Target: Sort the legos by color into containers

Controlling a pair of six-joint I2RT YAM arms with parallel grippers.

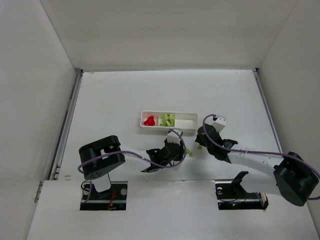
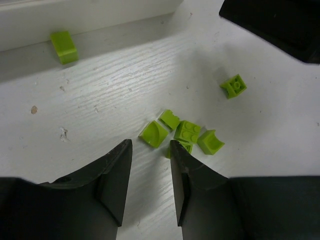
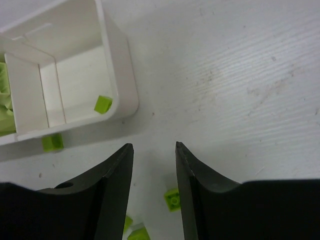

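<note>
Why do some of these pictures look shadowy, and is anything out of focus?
Top view: soft, even light, barely any shadows. Left wrist view: the green bricks are sharp; a shadow band runs beside the tray. Right wrist view: the tray shades the table, and the black fingers show little detail.

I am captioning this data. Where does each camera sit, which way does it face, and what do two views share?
Top external: above, behind the arms, facing down on the table; both arms, left gripper and right gripper beside the tray.
Left wrist: on the left arm, facing down past its fingers at loose green legos.
Right wrist: on the right arm, facing down past its fingers at the tray's end compartment.
Shared: both wrist views apparently show one lego beside the tray's wall.
</note>
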